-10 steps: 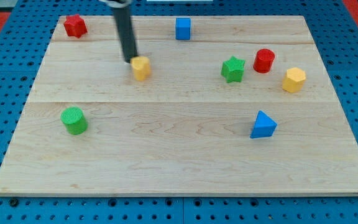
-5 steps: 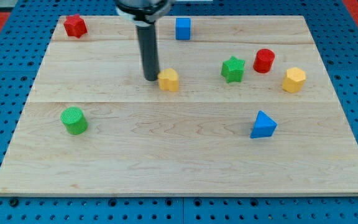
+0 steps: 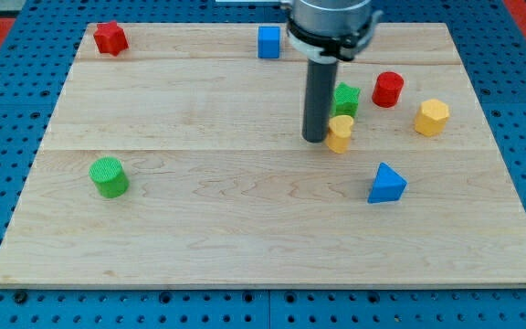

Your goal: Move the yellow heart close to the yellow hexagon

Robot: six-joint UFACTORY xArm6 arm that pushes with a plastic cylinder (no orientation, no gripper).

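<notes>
The yellow heart (image 3: 340,132) lies right of the board's centre, just below the green star (image 3: 346,97). My tip (image 3: 315,139) touches the heart's left side. The yellow hexagon (image 3: 432,117) sits further toward the view's right, about a hundred pixels from the heart, apart from it.
A red cylinder (image 3: 388,89) stands left of and above the hexagon. A blue triangle (image 3: 387,184) lies below the heart, to its right. A blue cube (image 3: 268,42) and a red star (image 3: 110,37) sit near the top edge. A green cylinder (image 3: 109,176) is at the left.
My tip has slid rightward and slightly down, pushing the yellow heart from the board's upper left-centre to just under the green star. The other blocks have not moved.
</notes>
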